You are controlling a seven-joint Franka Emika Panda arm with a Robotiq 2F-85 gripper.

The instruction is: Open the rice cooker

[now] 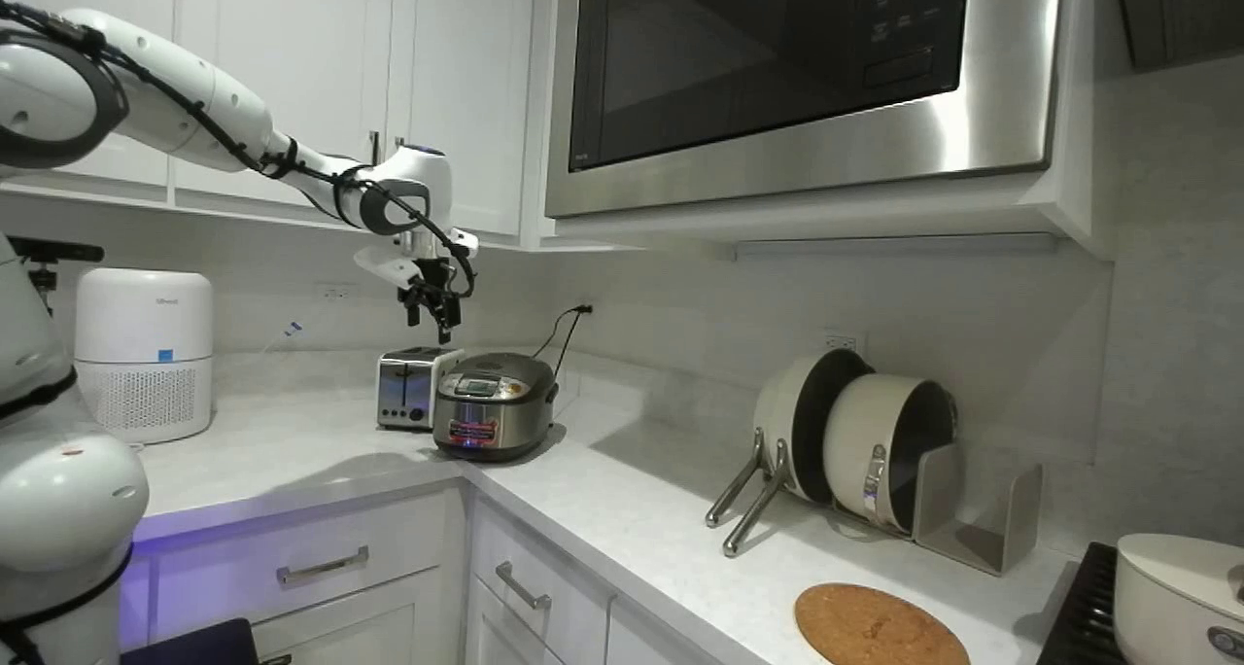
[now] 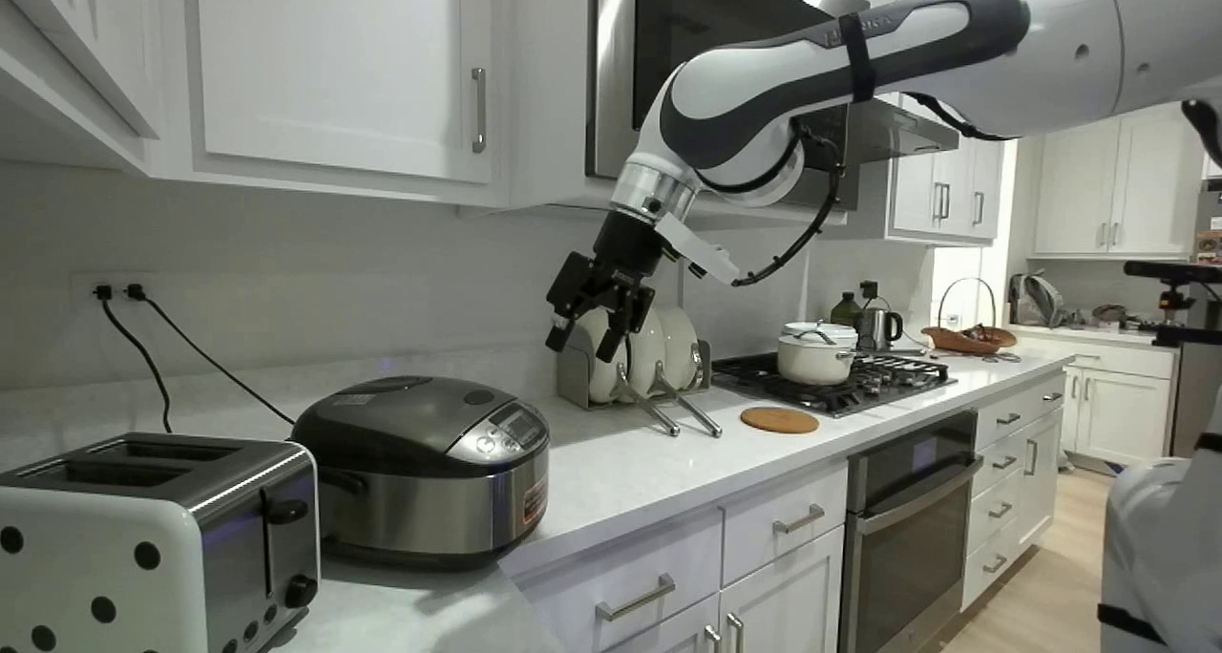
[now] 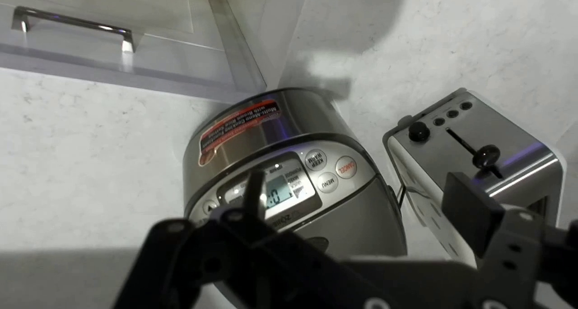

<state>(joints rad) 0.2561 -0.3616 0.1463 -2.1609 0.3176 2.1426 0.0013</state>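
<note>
The rice cooker (image 1: 501, 432) is a rounded steel appliance with a dark lid, a front control panel and a red label. It sits near the inner corner of the counter with its lid shut. It also shows in another exterior view (image 2: 420, 510) and in the wrist view (image 3: 356, 225), where my gripper covers part of its lid. My gripper (image 1: 430, 325) is open and empty, with its fingers pointing down above the counter, higher than the cooker and apart from it. It also shows in another exterior view (image 2: 582, 343). In the wrist view the fingers (image 3: 363, 205) are wide apart.
A silver and white spotted toaster (image 2: 105, 548) stands close beside the cooker. Black cords (image 2: 205, 362) run to the wall outlet. A white cylindrical appliance (image 1: 146, 354), racked pans (image 1: 880, 441) and a cork mat (image 1: 880, 626) stand on the counter. Cabinets and a microwave (image 1: 768, 62) hang above.
</note>
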